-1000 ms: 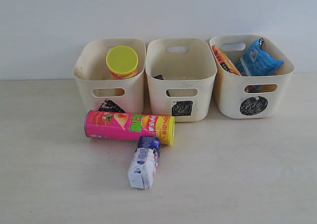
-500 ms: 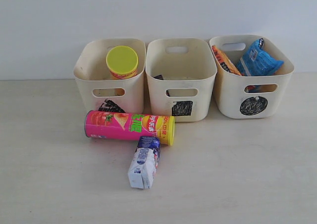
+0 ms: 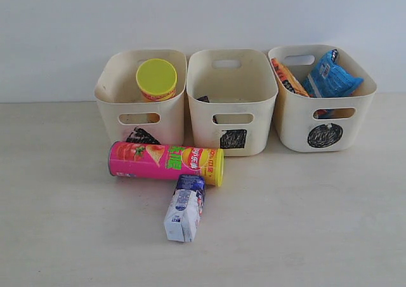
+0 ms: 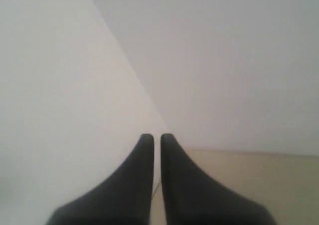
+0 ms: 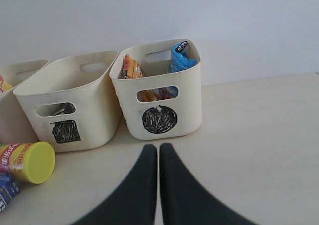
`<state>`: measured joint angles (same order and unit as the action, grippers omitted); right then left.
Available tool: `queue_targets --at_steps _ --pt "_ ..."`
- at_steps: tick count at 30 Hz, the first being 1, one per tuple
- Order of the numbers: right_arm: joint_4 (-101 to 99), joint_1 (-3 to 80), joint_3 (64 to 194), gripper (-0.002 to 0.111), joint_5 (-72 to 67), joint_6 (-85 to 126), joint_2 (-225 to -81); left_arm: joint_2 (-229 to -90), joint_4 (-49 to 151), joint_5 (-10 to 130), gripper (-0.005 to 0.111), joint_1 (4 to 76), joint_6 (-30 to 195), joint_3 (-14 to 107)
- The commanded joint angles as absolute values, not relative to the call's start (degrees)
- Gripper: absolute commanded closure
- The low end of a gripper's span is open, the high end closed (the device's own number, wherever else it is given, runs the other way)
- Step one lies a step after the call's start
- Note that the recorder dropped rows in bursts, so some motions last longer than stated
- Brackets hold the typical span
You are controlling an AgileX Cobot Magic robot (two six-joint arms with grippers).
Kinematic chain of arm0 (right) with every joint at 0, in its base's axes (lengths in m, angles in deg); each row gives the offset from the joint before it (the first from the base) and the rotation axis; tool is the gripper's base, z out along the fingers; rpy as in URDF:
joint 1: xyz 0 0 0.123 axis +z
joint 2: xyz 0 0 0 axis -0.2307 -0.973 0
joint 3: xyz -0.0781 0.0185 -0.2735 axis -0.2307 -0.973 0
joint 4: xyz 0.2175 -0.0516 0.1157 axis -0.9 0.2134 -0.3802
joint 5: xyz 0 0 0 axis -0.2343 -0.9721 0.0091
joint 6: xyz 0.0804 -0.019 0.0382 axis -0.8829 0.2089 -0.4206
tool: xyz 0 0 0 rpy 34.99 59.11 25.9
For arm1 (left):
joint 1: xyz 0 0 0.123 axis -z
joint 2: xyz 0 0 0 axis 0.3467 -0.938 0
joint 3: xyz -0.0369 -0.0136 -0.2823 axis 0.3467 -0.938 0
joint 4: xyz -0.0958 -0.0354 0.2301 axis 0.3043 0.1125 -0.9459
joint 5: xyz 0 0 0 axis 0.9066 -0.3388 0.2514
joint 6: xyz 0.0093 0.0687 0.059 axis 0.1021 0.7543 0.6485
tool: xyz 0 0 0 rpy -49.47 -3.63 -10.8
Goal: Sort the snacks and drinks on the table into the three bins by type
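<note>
A pink-green chip can [image 3: 165,162] lies on its side on the table [image 3: 304,223], its yellow lid [image 5: 35,161] also showing in the right wrist view. A white and blue carton [image 3: 185,207] lies just in front of it. The triangle bin [image 3: 117,109] holds an upright yellow-lidded can [image 3: 156,79]. Inside the square bin [image 3: 254,125] a dark carton [image 3: 203,99] barely shows. The circle bin [image 3: 292,125] holds an orange bag [image 3: 288,77] and a blue bag [image 3: 330,77]. My right gripper [image 5: 158,146] is shut and empty, short of the circle bin [image 5: 189,100]. My left gripper [image 4: 156,135] is shut and empty, facing a wall.
The three bins stand in a row against a pale wall [image 3: 203,14]. Neither arm appears in the exterior view. Bare table [image 5: 259,135] lies beside the circle bin. The left wrist view shows only wall and a strip of table [image 4: 259,180].
</note>
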<state>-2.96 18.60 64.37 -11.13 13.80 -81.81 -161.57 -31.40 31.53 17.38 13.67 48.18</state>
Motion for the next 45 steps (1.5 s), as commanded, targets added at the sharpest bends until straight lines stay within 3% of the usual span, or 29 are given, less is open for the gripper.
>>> queue_targets --at_steps 1,4,9,12,20,29,40,42,45 --pt "-2.63 18.42 64.09 0.108 -11.02 18.09 -81.44 -168.38 -2.52 23.27 0.103 17.51 41.35 56.23" --pt "-2.63 18.42 64.09 0.108 -11.02 20.48 -81.44 -171.32 19.43 23.09 0.103 18.16 59.75 59.79" --pt "-2.63 18.42 64.09 0.108 -11.02 20.48 -81.44 -174.0 36.06 19.29 0.103 21.08 74.15 62.2" --pt "-2.63 18.42 64.09 0.108 -11.02 20.62 -81.44 -174.47 38.22 15.67 0.103 25.02 77.22 63.37" --pt "-2.93 18.42 64.09 0.108 -11.02 22.46 -81.44 -175.17 38.2 -1.89 0.103 45.78 79.04 67.49" --pt "-2.93 18.42 64.09 0.108 -11.8 22.48 -81.44 -183.26 46.2 -9.59 0.103 55.7 83.03 67.49" --pt "-2.93 18.42 64.09 0.108 -11.8 22.48 -81.44 -192.69 64.78 -6.06 0.103 57.39 86.73 67.58" --pt "-2.93 18.42 64.09 0.108 -11.8 22.48 -81.44 -194.74 65.62 -5.77 0.099 57.39 86.73 67.58" --pt "-2.93 18.42 64.09 0.108 -11.8 22.48 -81.44 -197.5 66.94 -4.43 0.084 57.39 86.73 67.58"
